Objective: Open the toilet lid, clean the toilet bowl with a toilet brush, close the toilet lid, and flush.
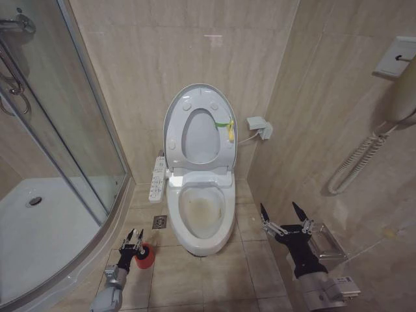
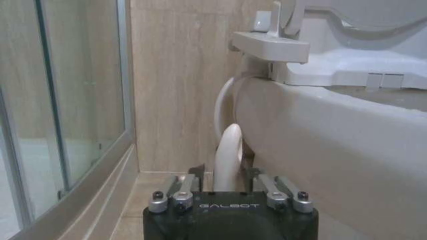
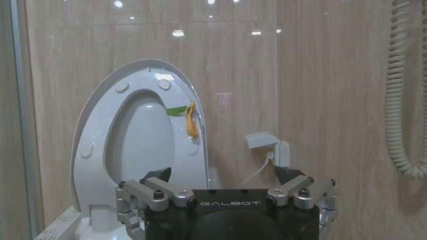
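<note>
The toilet lid (image 1: 197, 97) stands raised against the back wall with the ring seat (image 1: 175, 142) up in front of it; both also appear in the right wrist view, lid (image 3: 100, 125). The toilet bowl (image 1: 203, 214) lies uncovered, its inner bottom stained yellowish-brown. Low on the floor left of the bowl, my left gripper (image 1: 134, 239) hovers over the red holder cup (image 1: 145, 260). Its fingers (image 2: 198, 172) stand open on either side of the toilet brush's white handle (image 2: 228, 150); the bristle head is hidden. My right gripper (image 1: 284, 218) (image 3: 223, 177) hangs open and empty, right of the bowl.
The glass shower enclosure (image 1: 71, 130) and white shower tray (image 1: 39, 227) fill the left. A control panel (image 1: 157, 177) juts from the toilet's left side, with a floor drain (image 1: 160, 221) below it. A wall box (image 1: 259, 125), coiled cord (image 1: 354, 162) and metal holder (image 1: 327, 244) line the right wall.
</note>
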Tool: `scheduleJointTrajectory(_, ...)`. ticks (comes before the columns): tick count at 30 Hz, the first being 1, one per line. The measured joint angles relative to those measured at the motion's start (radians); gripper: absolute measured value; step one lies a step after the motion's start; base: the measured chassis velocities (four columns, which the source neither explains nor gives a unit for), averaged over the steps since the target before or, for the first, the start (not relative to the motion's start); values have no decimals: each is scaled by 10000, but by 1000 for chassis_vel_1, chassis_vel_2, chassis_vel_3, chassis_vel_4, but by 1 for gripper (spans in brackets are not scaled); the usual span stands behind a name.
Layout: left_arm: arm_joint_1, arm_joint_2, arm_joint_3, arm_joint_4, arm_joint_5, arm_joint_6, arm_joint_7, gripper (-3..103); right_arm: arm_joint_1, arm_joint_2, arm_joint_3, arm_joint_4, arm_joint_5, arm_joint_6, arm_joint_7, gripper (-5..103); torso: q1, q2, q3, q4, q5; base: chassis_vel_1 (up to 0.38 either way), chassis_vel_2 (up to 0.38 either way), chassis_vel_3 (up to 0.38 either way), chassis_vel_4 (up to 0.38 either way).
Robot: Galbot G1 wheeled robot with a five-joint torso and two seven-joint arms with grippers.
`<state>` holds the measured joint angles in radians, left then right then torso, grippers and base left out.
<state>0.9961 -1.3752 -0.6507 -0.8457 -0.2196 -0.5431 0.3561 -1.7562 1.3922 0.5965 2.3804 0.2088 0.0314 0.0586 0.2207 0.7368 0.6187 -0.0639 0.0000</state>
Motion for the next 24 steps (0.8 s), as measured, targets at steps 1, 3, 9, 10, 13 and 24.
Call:
scheduleJointTrajectory(1,0,0,0,0,0,0,0,49,0,0,0,0,0,0,0,100,0,0,0,0,0,0,0,0,0)
scheduleJointTrajectory(3,2,2,-27,61,-35,-77,16,49,0,0,0,0,0,0,0,100,0,0,0,0,0,0,0,0,0)
scheduleJointTrajectory(9,75,-2,-47,62,-52,-225,88,23,0,0,0,0,0,0,0,100,0,0,0,-2,0,0,0,0,0)
scheduleJointTrajectory(10,75,-2,-47,62,-52,-225,88,23,0,0,0,0,0,0,0,100,0,0,0,-2,0,0,0,0,0)
scheduleJointTrajectory(13,143,-4,-50,73,-14,-385,176,21,0,0,0,0,0,0,0,100,0,0,0,0,0,0,0,0,0)
scheduleJointTrajectory(24,228,-79,-94,103,-79,-447,146,21,0,0,0,0,0,0,0,100,0,0,-1,0,2,0,0,0,0)
